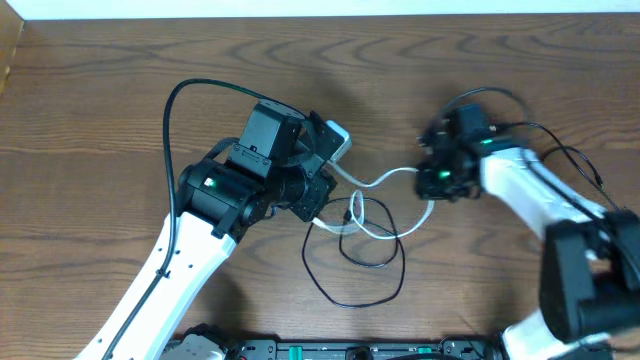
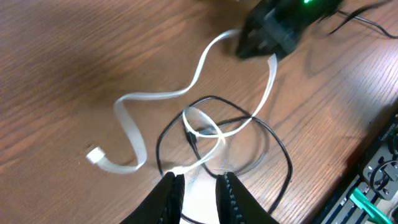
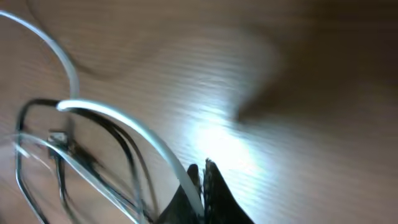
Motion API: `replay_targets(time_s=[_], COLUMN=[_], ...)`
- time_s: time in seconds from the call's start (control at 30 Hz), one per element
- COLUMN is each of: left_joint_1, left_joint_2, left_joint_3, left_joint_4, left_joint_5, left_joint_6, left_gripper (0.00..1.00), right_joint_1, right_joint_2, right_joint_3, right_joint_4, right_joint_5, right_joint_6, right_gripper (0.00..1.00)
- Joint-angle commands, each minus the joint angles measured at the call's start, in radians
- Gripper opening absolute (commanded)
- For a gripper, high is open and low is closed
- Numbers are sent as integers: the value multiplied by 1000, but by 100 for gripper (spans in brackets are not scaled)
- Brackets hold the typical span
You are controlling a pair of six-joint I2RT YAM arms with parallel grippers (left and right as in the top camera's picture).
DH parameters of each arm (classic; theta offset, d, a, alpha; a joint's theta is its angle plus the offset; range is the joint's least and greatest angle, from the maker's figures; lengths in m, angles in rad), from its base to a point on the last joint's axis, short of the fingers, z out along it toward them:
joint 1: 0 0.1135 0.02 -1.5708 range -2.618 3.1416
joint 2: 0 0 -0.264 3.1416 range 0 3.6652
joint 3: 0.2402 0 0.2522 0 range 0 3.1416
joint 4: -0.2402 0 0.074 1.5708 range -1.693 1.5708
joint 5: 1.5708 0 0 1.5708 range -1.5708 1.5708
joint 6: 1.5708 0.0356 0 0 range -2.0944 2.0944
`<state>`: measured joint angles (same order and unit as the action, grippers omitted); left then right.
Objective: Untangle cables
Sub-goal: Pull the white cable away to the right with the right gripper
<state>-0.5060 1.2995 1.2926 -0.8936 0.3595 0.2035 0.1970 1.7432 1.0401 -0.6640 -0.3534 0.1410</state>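
On brown wooden table (image 1: 100,100), thin white flexible cord (image 2: 199,71) and thin black cord (image 2: 283,155) looped together mid-table. White cord pinched in shut right gripper (image 3: 200,174); left gripper (image 2: 199,183) slightly apart over tangle. Separation mostly left.

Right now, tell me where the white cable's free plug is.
In the left wrist view the plug lies on the wood table at the image's left, left of the left pincer and clear of the looped black cable.

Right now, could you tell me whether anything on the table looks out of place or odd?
Only the tangle: the white cable crosses through loops of the black cable mid-table, so neither lies free. Nothing looks damaged.
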Motion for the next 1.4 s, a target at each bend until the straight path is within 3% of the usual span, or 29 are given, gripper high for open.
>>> replay_targets(time_s=[0.0,0.27,0.57,0.77,0.9,1.17,1.37], left_joint_1=[-1,-1,-1,-1,-1,-1,-1], left_joint_2=[-13,-13,-13,-13,-13,5,46], left_joint_3=[9,3,3,2,1,1,1], left_joint_4=[-3,-3,-4,-4,2,0,-2], left_joint_5=[-10,-10,-10,-10,-10,-10,-10], left_joint_6=[5,5,2,1,-48,-90,-112], left_gripper=[24,29,29,29,29,29,29], right_joint_1=[-100,-238,-256,-256,-255,-262,-349], right_joint_2=[-137,-335,-509,-504,-501,-483,-395], right_joint_3=[117,365,454,454,454,452,452], right_joint_4=[-95,-212,2,42,49,83,42], right_joint_5=[104,115,168,433,432,645,765], right_joint_6=[-104,-204,-210,-179,-179,-179,-179], right_gripper=[1,1,1,1,1,1,1])
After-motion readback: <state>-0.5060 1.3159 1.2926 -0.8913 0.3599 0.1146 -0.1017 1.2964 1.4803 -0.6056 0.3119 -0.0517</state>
